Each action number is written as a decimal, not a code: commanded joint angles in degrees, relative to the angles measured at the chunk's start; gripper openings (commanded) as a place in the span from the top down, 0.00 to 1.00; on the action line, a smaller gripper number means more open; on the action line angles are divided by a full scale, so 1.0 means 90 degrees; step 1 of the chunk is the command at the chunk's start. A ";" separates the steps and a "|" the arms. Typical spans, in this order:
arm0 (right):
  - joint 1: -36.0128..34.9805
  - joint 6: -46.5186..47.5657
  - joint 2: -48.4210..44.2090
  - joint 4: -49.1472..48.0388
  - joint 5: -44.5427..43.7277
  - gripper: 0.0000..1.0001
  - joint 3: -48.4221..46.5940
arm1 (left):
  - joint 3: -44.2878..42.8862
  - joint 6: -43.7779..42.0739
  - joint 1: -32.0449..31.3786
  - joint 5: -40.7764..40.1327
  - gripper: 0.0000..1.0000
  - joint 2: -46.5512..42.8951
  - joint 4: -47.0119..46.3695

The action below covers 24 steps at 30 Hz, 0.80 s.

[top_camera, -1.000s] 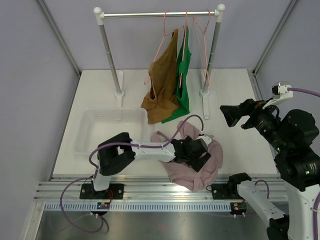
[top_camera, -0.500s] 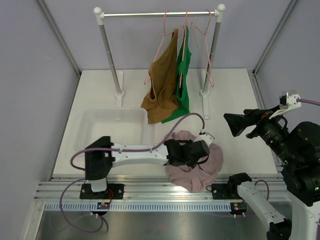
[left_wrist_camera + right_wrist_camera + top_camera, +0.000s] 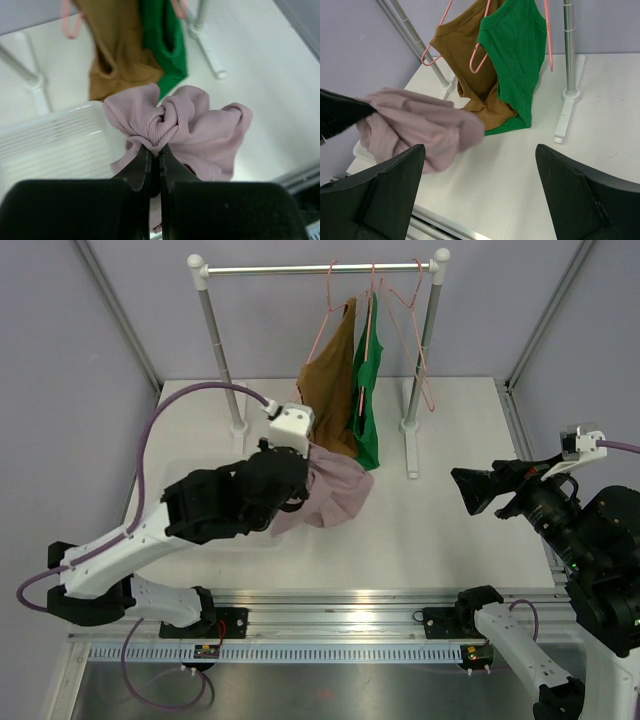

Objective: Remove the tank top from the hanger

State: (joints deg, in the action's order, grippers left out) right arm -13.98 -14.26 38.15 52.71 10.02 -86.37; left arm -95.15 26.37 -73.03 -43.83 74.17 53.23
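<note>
My left gripper (image 3: 300, 492) is shut on a bunched pink tank top (image 3: 337, 495), held in the air off the table, just in front of the rack. In the left wrist view the ribbed pink tank top (image 3: 190, 120) is pinched between the closed fingers of the left gripper (image 3: 155, 152). The cloth hangs free of any hanger. A bare pink hanger (image 3: 413, 330) hangs at the rail's right end. My right gripper (image 3: 470, 490) stands open and holds nothing at the right side, and in its own view this right gripper (image 3: 480, 150) faces the pink tank top (image 3: 415, 125).
A brown tank top (image 3: 325, 400) and a green tank top (image 3: 367, 410) hang on pink hangers from the rail (image 3: 300, 270). The rack's right post base (image 3: 411, 455) stands on the table. A white slatted basket (image 3: 50, 145) sits left, below the lifted cloth.
The left gripper closed on the pink tank top lying near the front edge, then lifted it up and back to the left, toward the basket and rack. The right arm barely moved.
</note>
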 commanded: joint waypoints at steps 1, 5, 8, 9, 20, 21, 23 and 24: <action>-0.0009 0.0061 0.0126 -0.0211 -0.0069 0.00 -0.0140 | -0.0326 0.0009 0.0651 -0.0863 1.00 -0.0641 0.0715; -0.0009 0.0003 0.0185 -0.0387 0.0078 0.01 -0.0072 | 0.0298 -0.0127 0.2416 -0.0024 1.00 -0.1305 0.0522; -0.0009 -0.0046 0.0195 -0.0582 0.0117 0.00 0.0035 | 0.0874 -0.0118 0.3393 0.0465 1.00 -0.1629 0.0404; -0.0009 -0.0075 0.0204 -0.0641 0.0136 0.00 0.0065 | 0.1020 -0.0118 0.3659 0.0601 1.00 -0.1678 0.0375; -0.0009 -0.0914 0.0662 -0.2291 0.1482 0.01 0.0661 | 0.3141 -0.0108 0.6093 0.2400 0.61 -0.1543 -0.0573; 0.0000 -0.1041 0.0818 -0.2437 0.1755 0.01 0.0613 | 0.3093 -0.0108 0.6094 0.2390 0.52 -0.1503 -0.0544; -0.0009 -0.1498 0.1374 -0.2506 0.2196 0.01 0.0379 | 0.3024 -0.0089 0.6094 0.2429 0.17 -0.1483 -0.0466; -0.0009 -0.1617 0.1570 -0.2584 0.2274 0.01 0.0281 | 0.2966 -0.0108 0.6103 0.2439 0.14 -0.1522 -0.0456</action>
State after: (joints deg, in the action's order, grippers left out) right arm -13.98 -22.63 46.68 35.94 22.90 -81.52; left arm -65.67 25.30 -18.61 -24.01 61.93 52.82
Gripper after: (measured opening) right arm 0.993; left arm 0.805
